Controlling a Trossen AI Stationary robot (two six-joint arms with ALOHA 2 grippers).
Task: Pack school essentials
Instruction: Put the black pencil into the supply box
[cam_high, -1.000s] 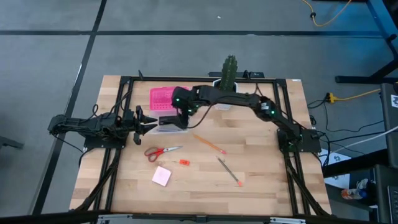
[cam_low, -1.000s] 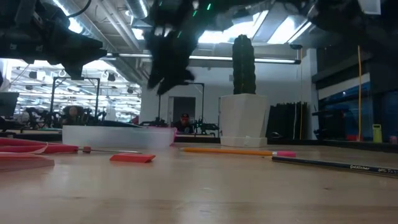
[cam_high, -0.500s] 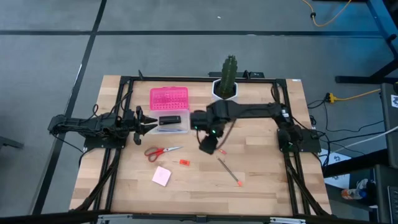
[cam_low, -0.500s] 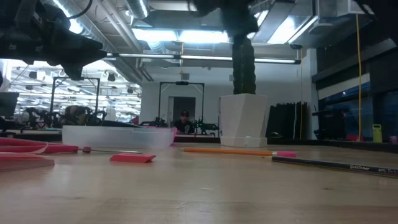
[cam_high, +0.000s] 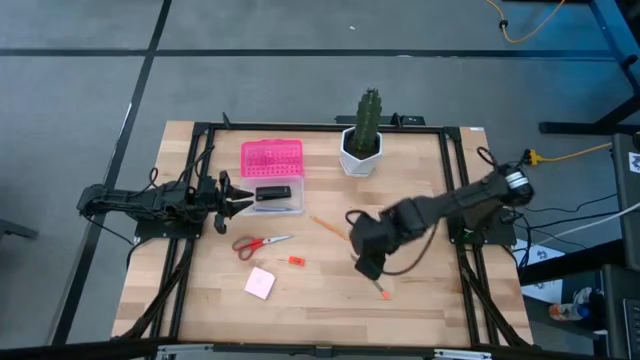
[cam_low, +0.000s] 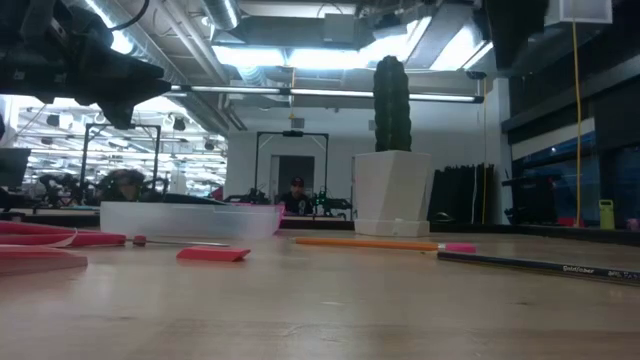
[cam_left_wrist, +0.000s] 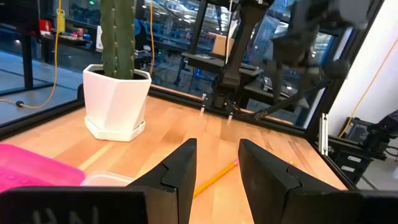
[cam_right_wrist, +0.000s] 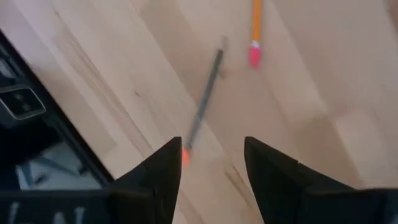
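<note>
My right gripper hangs open over the thin dark pen. The pen's orange-red tip shows just inside one finger, and I see no touch. The orange pencil lies flat just beyond it. Red-handled scissors, a pink square pad and a tiny orange-red piece lie flat on the table's left half. The black oblong block lies in the clear box. My left gripper waits open at the box's left side.
The box's pink lid lies open behind the box. A cactus in a white pot stands at the far edge's middle. Black frame rails run along the table's sides. Bare wood lies between the pad and the pen.
My right gripper has swung from over the clear box toward the table's near right. It has crossed the pencil and now hangs over the pen. The black block still lies in the box.
</note>
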